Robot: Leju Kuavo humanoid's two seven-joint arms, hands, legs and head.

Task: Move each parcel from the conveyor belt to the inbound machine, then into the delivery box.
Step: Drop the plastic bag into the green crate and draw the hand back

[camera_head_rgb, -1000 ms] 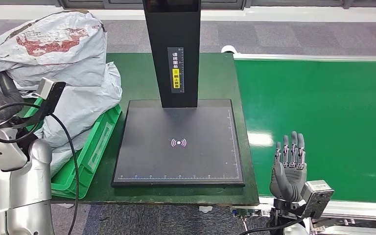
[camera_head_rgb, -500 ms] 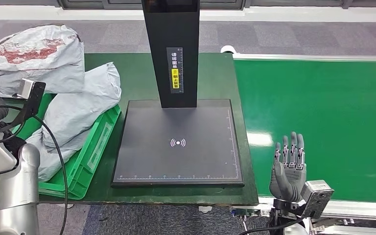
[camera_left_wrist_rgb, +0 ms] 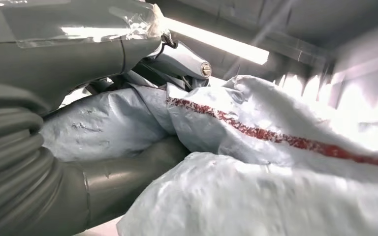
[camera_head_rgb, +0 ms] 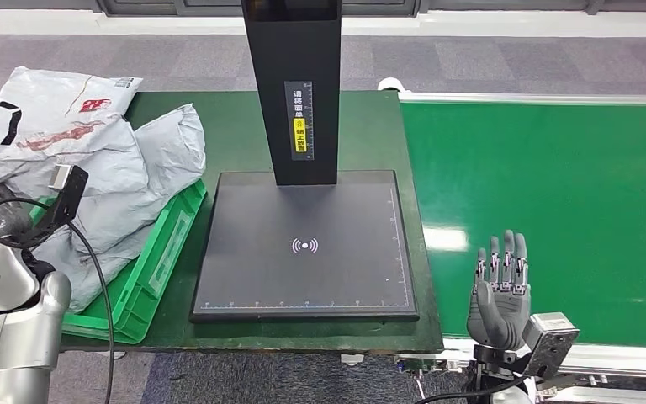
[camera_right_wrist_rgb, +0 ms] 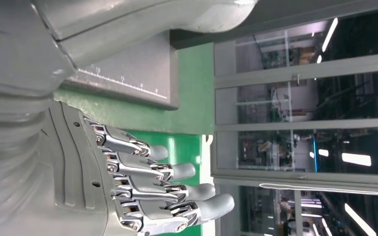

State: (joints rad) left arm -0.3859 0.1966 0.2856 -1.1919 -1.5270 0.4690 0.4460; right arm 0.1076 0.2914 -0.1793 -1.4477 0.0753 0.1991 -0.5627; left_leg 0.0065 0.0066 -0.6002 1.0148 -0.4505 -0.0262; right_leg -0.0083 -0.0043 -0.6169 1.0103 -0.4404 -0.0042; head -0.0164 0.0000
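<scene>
A grey parcel (camera_head_rgb: 46,114) with red and black print lies on top of other grey parcels (camera_head_rgb: 147,160) in the green delivery box (camera_head_rgb: 158,257) at the left. In the left wrist view my left hand (camera_left_wrist_rgb: 54,59) is pushed in among the bags. Its thumb (camera_left_wrist_rgb: 123,184) lies under a red-striped parcel (camera_left_wrist_rgb: 275,132) and its fingers lie over it, gripping a fold. My right hand (camera_head_rgb: 498,290) stands upright and open at the near edge of the green conveyor belt (camera_head_rgb: 555,185), with straight fingers (camera_right_wrist_rgb: 177,189) and nothing in it.
The inbound machine's black scan plate (camera_head_rgb: 303,244) lies in the middle, with its black post (camera_head_rgb: 294,84) rising behind it. The plate sits on a dark green table (camera_head_rgb: 370,135). A black cable (camera_head_rgb: 92,278) loops from my left arm in front of the box.
My left arm has swung left and down, bringing the red-printed parcel from above the box onto the pile. The right hand has barely moved.
</scene>
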